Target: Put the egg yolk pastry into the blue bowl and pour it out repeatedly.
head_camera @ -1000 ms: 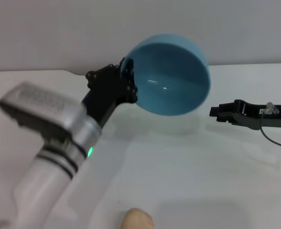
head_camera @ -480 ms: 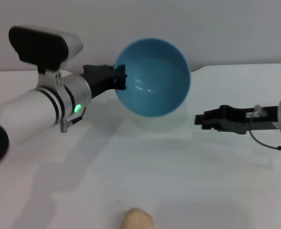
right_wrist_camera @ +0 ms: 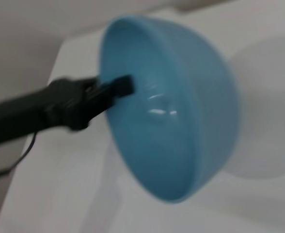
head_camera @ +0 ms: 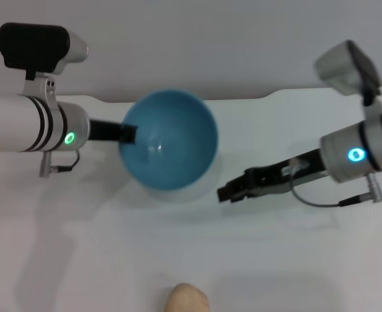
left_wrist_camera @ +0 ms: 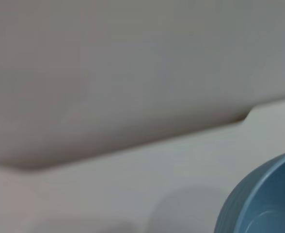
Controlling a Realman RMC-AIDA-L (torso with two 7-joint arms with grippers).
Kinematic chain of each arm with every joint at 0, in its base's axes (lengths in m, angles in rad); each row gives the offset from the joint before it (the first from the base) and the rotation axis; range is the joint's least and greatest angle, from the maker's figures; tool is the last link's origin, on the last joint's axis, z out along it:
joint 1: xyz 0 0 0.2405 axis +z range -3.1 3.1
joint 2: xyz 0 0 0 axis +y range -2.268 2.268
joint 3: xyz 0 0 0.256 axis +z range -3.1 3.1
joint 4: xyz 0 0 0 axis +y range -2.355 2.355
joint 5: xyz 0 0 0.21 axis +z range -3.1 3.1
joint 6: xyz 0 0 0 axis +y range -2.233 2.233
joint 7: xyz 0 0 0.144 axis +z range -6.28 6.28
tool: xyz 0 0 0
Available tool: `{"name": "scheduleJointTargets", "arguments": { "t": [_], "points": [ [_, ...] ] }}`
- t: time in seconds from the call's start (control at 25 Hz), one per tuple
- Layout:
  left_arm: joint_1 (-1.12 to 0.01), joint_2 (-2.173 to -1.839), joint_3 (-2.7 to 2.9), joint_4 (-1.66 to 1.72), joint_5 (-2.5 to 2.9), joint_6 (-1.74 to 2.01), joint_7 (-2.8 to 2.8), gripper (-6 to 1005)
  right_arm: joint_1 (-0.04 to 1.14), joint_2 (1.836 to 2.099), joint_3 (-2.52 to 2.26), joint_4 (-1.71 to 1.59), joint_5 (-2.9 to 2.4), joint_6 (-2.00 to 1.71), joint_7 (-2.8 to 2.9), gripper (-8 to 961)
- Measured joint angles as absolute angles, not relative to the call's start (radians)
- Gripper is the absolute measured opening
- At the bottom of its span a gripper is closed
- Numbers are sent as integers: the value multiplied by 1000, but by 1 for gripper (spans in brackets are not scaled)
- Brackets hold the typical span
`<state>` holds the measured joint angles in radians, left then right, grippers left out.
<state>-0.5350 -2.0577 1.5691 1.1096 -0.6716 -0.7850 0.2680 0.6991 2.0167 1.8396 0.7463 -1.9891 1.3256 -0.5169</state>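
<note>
Head view: left hand pinches blue bowl at its rim, bowl empty & tipped. Pastry sits on desk, well apart from bowl (nearer the robot). Right hand, partly open, just beside bowl. Level bowl before reloading.

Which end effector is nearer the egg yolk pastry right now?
Right. The right end effector hangs above and beside the egg yolk pastry; the left end effector is farther off, gripping the blue bowl rim.

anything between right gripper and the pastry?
Only bare white table; head view shows nothing between right gripper and the egg yolk pastry.
</note>
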Motion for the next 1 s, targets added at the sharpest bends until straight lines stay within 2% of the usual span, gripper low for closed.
{"name": "scheduleJointTargets", "arguments": {
  "t": [0.36, 0.52, 0.68, 1.0],
  "points": [
    [-570, -2059, 1564, 1109, -507, -936, 143, -2, 772, 2029, 1685, 749, -1977, 1337, -494, 256],
    [-571, -2058, 1563, 1111, -505, -947, 140, -2, 768, 2049, 1670, 744, -1960, 1347, -511, 257],
    [-571, -2057, 1563, 1117, -504, -946, 142, -2, 726, 2069, 1685, 665, -1785, 1333, -584, 258],
    [-571, -2056, 1562, 1121, -503, -937, 148, -2, 604, 2072, 1720, 629, -1463, 1319, -780, 259]
  ]
}}
